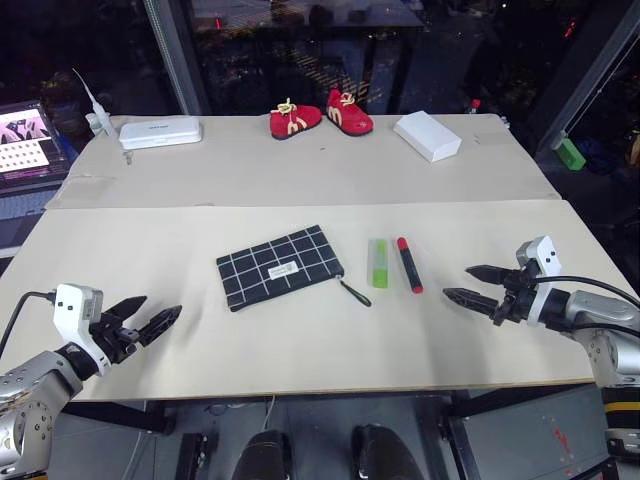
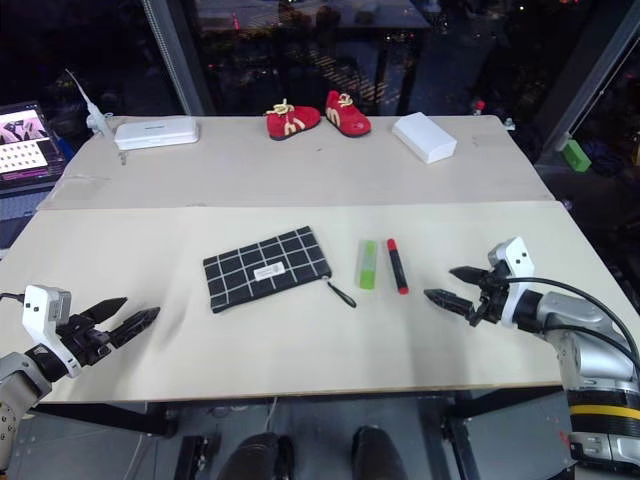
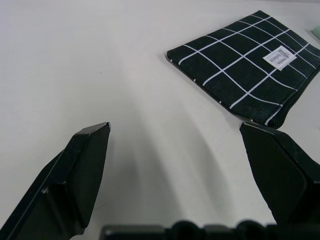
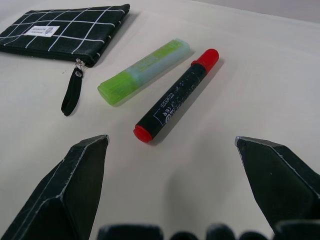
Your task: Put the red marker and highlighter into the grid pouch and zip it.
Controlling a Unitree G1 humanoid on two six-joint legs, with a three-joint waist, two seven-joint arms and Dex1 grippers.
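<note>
On table: pouch, highlighter, marker side by side, apart; left gripper and right gripper both spread wide, empty.

Red shoes sit between two white boxes on the table

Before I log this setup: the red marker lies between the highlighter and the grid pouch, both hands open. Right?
No. The highlighter lies between the red marker and the grid pouch, as the left eye view shows. Both hands, left and right, are open.
</note>
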